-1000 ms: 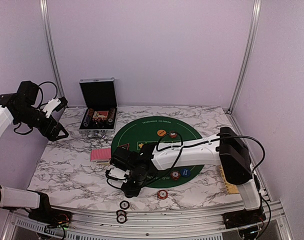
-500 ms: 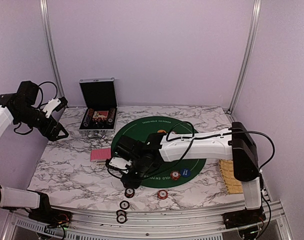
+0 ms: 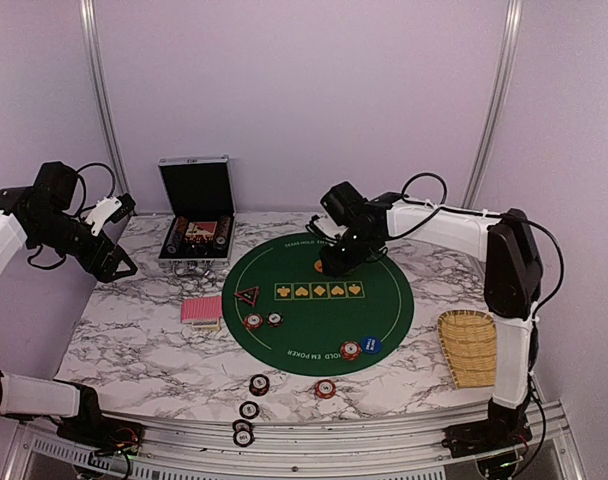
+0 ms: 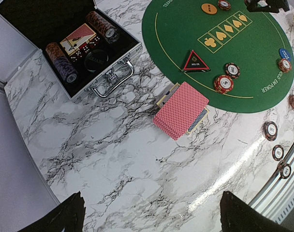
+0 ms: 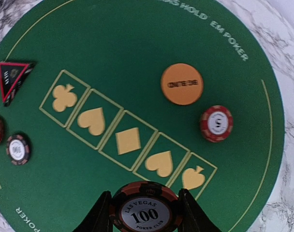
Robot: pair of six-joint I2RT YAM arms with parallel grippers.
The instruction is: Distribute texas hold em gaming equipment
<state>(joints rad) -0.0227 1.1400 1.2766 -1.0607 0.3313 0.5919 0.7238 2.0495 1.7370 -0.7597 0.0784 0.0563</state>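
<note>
Gripping, right claw [image 3: 334,262]: pinches a dark round poker chip with an orange-striped edge [image 5: 145,212] between both fingers, above the far part of the round green felt mat [image 3: 384,305].
Left claw [image 4: 152,221]: spread wide, holds nothing, hangs over the left of the white marble worktop [image 4: 113,159].
Orange button disc [image 5: 182,83]: flat on the mat, just beside a red striped chip [image 5: 216,123].
Blue button disc [image 3: 371,345]: at the mat's near edge, touching another red chip [image 3: 351,350].
Triangular red-black marker [image 4: 195,61]: at the mat's left edge, near two chips [image 4: 232,70].
Pink-red-backed playing cards [image 4: 181,109]: stacked on the worktop, just off the mat.
Loose chips [image 3: 259,384]: several on the worktop by its near edge.
Black metal-edged case [image 3: 195,190]: open, far left.
Woven bamboo tray [image 3: 469,345]: right of the mat.
</note>
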